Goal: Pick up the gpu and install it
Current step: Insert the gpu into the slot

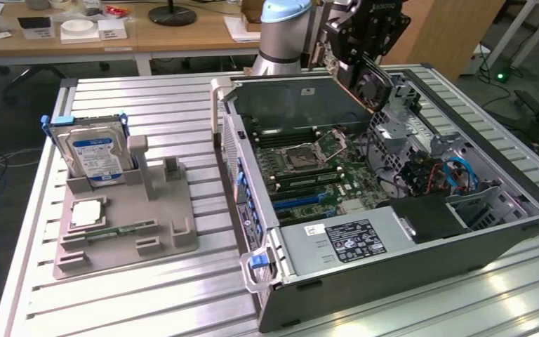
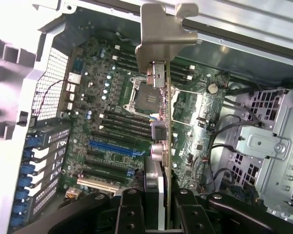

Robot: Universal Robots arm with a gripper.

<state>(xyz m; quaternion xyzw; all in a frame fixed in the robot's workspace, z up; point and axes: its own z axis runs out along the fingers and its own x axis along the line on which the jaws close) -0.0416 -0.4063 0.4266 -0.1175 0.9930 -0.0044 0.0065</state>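
Currently we are seeing the gripper [image 2: 157, 200] clamping the gpu [image 2: 158, 131] edge-on, silvery bracket at its far end, hanging over the motherboard [image 2: 107, 122] of the open computer case [image 1: 391, 274]. We are placing the pair at the upper middle of the exterior view, above the case's farther end.

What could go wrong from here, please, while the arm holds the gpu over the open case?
1. The gripper holds the gpu by one end; it might tilt and miss the blue slot.
2. Its metal bracket could catch the case wall.
3. Loose black cables beside the drive cage could snag it.
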